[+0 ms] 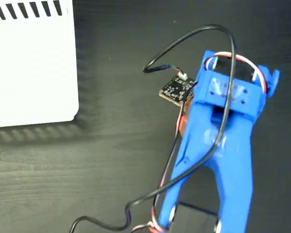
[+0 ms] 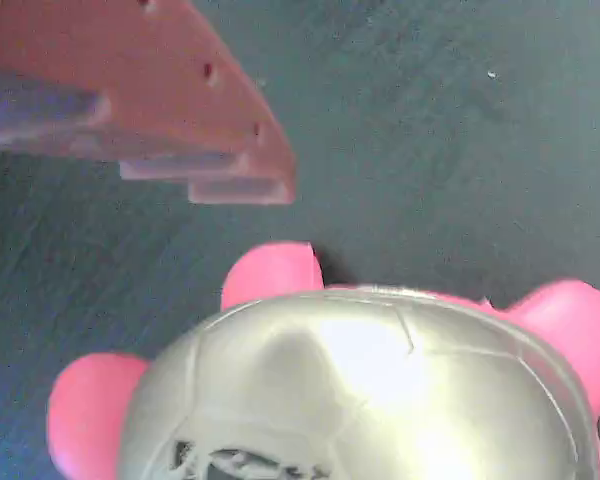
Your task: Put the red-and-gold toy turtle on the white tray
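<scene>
The red-and-gold toy turtle [image 2: 370,390] fills the bottom of the wrist view, with its shiny gold shell up, a black mark at the lower edge and pink-red feet sticking out. My gripper [image 2: 280,320] is open right over it. Only one orange-red finger [image 2: 180,110] shows, at the top left, a small gap away from the turtle. In the fixed view the blue arm [image 1: 223,141] covers the turtle. The white tray [image 1: 31,68], with black slanted stripes along its top edge, lies at the upper left, far from the arm.
Everything rests on a dark wood-grain table [image 1: 111,155]. A black cable [image 1: 194,34] loops over the arm to a small circuit board [image 1: 176,89] at its left side. Dark table lies between arm and tray.
</scene>
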### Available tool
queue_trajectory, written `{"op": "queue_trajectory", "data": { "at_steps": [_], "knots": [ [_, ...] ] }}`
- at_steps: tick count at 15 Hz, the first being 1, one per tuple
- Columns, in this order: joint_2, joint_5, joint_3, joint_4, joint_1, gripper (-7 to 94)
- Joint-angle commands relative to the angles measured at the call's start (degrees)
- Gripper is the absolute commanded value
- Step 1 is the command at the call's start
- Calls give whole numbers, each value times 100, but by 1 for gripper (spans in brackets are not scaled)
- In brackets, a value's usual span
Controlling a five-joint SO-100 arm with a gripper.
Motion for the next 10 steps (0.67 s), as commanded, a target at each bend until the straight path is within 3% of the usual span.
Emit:
{"op": "queue_trajectory", "data": {
  "at_steps": [1,10],
  "knots": [
    [97,79,-316,-35,35,64],
    [-492,167,-246,-448,-70,64]
  ]
}}
